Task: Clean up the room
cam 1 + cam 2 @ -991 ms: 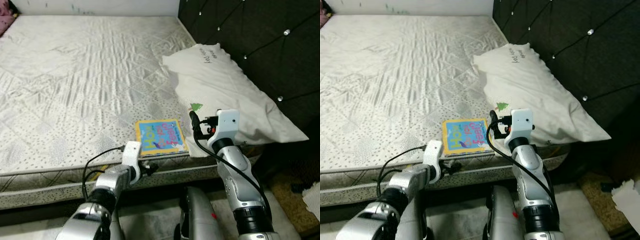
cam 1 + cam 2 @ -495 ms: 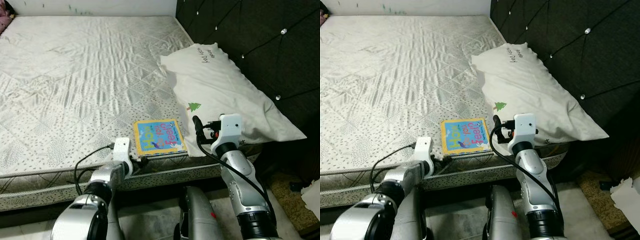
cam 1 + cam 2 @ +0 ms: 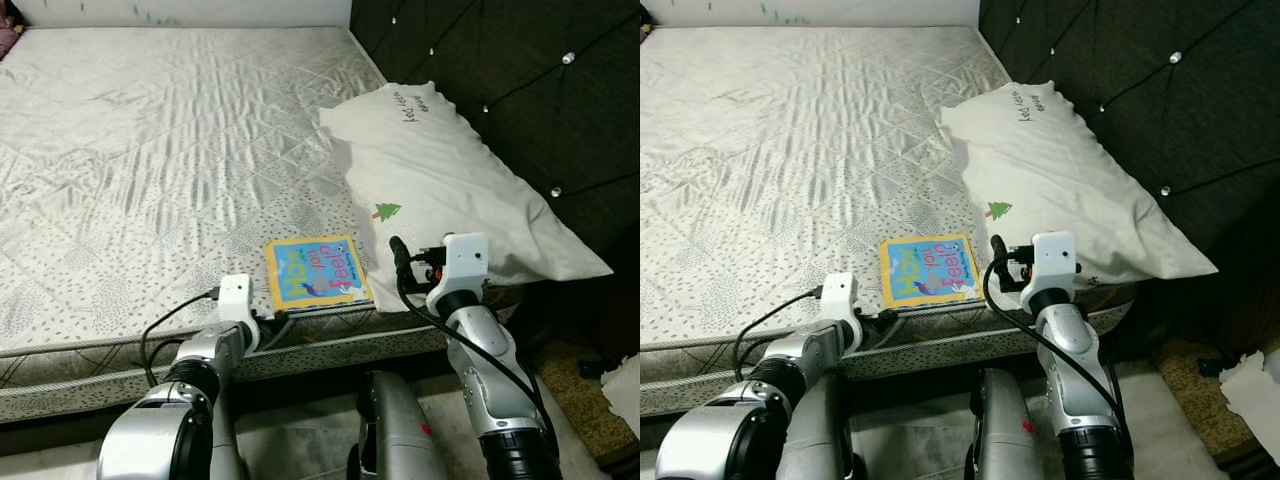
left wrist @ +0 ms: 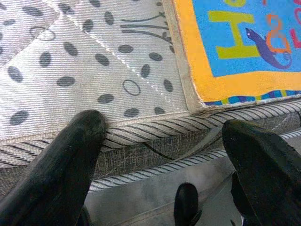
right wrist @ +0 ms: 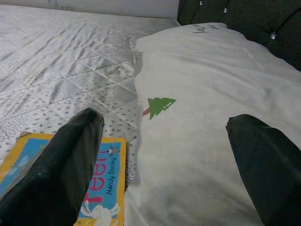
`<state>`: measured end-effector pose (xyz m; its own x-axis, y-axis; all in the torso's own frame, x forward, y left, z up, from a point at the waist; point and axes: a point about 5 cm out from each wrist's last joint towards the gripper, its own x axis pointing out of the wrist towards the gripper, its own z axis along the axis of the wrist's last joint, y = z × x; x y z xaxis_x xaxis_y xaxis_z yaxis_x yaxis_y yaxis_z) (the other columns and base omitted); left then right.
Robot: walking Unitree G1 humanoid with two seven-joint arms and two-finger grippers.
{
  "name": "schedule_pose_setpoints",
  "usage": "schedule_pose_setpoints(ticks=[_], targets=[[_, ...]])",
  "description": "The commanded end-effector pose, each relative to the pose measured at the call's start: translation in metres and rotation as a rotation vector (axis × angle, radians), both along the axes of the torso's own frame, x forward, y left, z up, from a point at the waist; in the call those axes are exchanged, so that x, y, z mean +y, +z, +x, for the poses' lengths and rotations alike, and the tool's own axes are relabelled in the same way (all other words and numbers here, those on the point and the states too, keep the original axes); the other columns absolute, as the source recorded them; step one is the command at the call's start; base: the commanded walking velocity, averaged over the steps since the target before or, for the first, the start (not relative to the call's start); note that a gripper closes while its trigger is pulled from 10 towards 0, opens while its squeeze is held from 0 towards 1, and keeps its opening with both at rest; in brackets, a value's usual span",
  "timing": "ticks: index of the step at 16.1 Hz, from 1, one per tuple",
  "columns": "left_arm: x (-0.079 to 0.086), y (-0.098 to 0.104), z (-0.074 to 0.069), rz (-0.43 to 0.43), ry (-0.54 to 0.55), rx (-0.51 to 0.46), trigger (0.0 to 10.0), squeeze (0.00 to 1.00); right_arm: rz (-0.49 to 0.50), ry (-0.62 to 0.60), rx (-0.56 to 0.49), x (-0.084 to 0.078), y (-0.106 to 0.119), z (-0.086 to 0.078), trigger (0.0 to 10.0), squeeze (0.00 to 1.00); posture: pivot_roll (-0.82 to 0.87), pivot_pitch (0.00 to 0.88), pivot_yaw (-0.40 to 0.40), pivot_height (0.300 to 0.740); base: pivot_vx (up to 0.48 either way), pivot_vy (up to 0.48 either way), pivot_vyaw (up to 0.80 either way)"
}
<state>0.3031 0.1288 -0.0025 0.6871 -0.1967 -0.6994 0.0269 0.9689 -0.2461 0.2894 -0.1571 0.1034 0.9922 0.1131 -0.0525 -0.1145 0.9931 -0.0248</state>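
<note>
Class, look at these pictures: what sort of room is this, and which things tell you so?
Most likely a bedroom. A wide bare quilted mattress has a white pillow on it, leaning against a dark tufted headboard. A children's book lies near the mattress edge.

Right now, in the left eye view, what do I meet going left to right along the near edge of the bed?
Left gripper at the mattress edge → book → right gripper → pillow → dark headboard.
</note>
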Motion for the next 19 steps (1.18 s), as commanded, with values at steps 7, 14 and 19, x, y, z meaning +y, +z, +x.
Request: schedule_pose_setpoints(ticks=[7,14,19], targets=[[0.011,-0.006,-0.005,0.01,0.079,0.041,10.0,0.95,-0.029,-0.02,-0.006,-0.012,0.007,-0.008,10.0,0.0,-0.1,0.06,-0.056,0.568,0.0,0.0,0.0],[0.024,-0.01,-0.008,0.037,0.143,0.066,10.0,0.9,-0.04,-0.012,0.009,-0.014,0.009,-0.011,10.0,0.0,-0.11,0.065,-0.065,0.568,0.0,0.0,0.0],[0.027,-0.007,-0.005,0.04,0.151,0.05,10.0,0.6,-0.033,-0.008,0.013,-0.009,0.008,-0.007,10.0,0.0,-0.1,0.049,-0.055,0.568,0.0,0.0,0.0]])
